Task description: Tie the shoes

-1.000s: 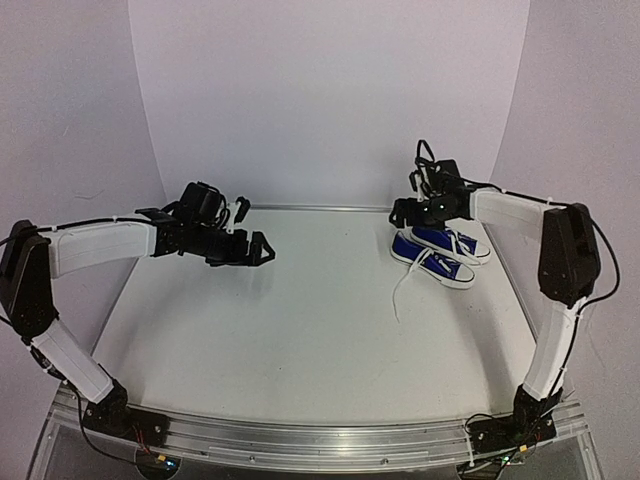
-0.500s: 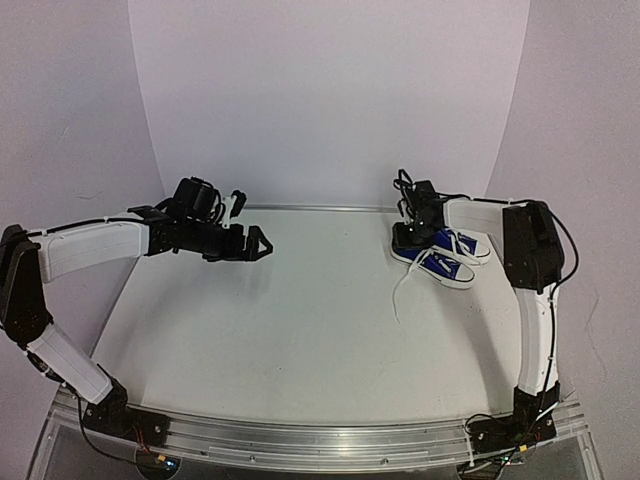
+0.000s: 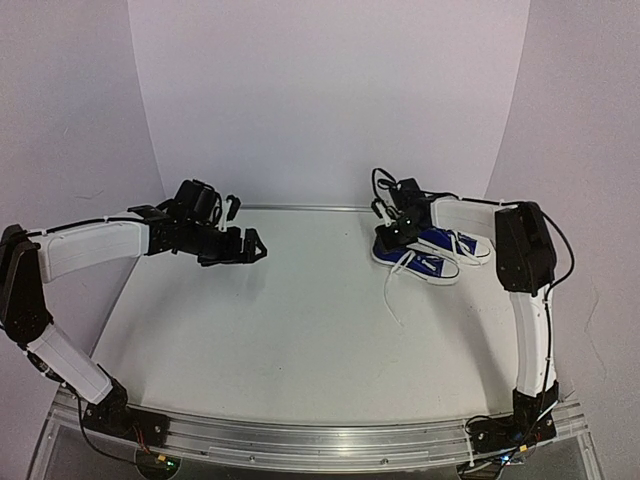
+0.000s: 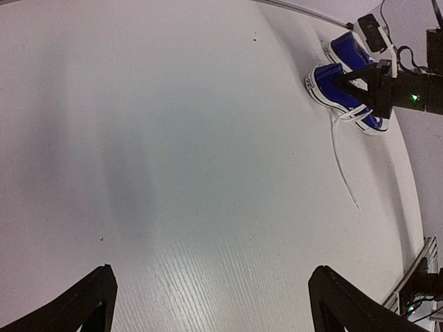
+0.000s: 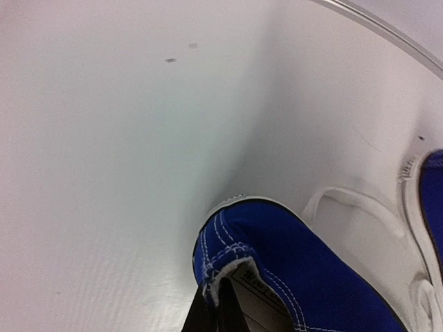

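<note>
R gripper (image 5: pixel 216 312) clamped shut on heel of near royal-blue canvas sneaker (image 5: pixel 297 273), its mate (image 3: pixel 452 243) just beyond; L gripper (image 3: pixel 250 243) gaped wide, well apart.

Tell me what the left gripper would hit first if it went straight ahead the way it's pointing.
Probably the bare table. In its wrist view the left gripper stands open over white surface, with the shoes off to one side, though depth is unclear.

Blue canvas shoes (image 3: pixel 435 262), matt wht table (image 3: pixel 260 320)
</note>
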